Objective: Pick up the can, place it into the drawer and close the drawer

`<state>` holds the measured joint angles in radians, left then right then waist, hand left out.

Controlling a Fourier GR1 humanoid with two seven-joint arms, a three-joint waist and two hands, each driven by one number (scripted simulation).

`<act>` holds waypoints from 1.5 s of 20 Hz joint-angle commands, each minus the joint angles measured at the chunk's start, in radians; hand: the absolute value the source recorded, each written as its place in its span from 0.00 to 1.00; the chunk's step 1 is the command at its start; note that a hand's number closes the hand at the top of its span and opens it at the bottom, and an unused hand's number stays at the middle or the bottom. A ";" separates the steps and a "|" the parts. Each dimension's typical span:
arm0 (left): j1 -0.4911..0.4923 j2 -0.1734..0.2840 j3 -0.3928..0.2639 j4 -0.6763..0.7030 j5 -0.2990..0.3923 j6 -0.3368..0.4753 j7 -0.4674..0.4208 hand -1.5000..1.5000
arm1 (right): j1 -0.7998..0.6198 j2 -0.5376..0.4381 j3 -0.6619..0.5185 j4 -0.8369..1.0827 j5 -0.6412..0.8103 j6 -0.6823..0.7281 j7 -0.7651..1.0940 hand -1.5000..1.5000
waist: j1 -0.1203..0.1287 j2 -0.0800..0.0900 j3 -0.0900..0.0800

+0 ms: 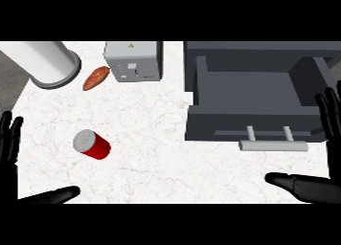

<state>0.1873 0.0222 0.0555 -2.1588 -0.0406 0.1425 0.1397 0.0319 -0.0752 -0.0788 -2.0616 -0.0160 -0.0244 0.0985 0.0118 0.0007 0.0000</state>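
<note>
A red can point(93, 144) with a grey lid stands upright on the white marble counter point(159, 119), left of centre. The dark grey drawer point(255, 103) is pulled open at the right, its light grey handle point(274, 145) facing me and its inside bare. My left hand point(2, 139) rests open at the left edge, fingers up, well left of the can. At the right edge my right hand point(336, 143) is open too, fingers up beside the drawer's right wall, thumb below the handle.
A white cylinder point(47, 62) stands at the back left. An orange-brown sweet potato point(96, 78) lies next to it. A grey box-shaped appliance point(133, 61) stands at the back centre, left of the drawer cabinet.
</note>
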 commanded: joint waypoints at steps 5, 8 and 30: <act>0.043 0.025 0.081 -0.112 0.002 0.073 0.259 0.00 | 0.000 -0.008 -0.026 -0.033 -0.012 -0.033 0.173 0.00 | -0.010 -0.001 0.000; 0.098 -0.021 0.013 -0.174 -0.039 0.091 0.248 0.00 | 0.018 0.010 -0.027 0.017 -0.011 -0.021 0.093 0.00 | -0.009 -0.002 0.000; 0.094 -0.022 -0.139 0.263 -0.063 0.237 -0.039 0.00 | 0.096 0.005 -0.065 -0.093 -0.037 0.033 0.102 0.00 | -0.012 -0.002 0.000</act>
<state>0.2402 0.0016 -0.0519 -1.9396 -0.1022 0.3545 0.1598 0.1149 -0.0793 -0.1556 -2.1109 -0.0627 0.0092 0.1850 -0.0007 -0.0004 -0.0002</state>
